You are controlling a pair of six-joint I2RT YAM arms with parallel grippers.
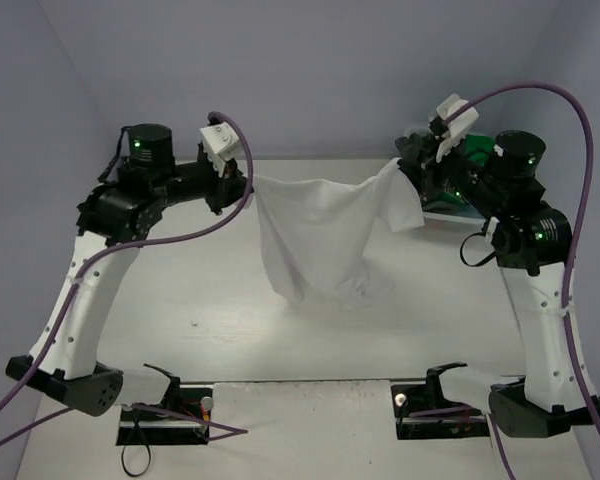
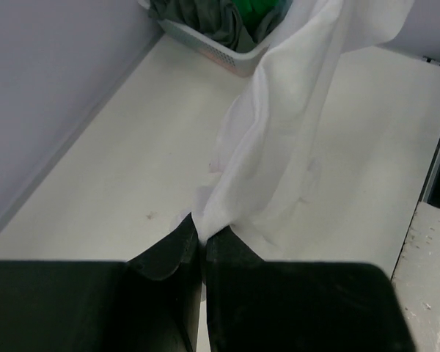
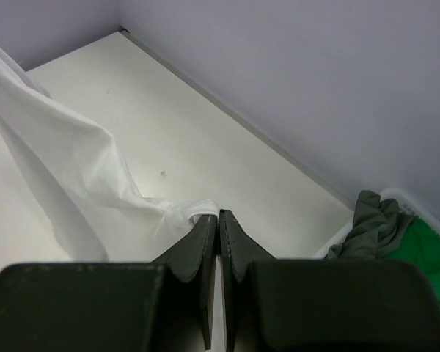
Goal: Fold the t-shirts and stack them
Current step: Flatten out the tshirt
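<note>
Over the white table, the white t-shirt is held up and stretched from left to right, its loose part hanging down. 1 end is pinched by the closed left gripper, the other end by the closed right gripper.

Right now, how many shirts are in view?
3: the white shirt hangs between the left claw and right claw; the dark grey shirt and green shirt lie in the basket. Others may be hidden beneath.
</note>
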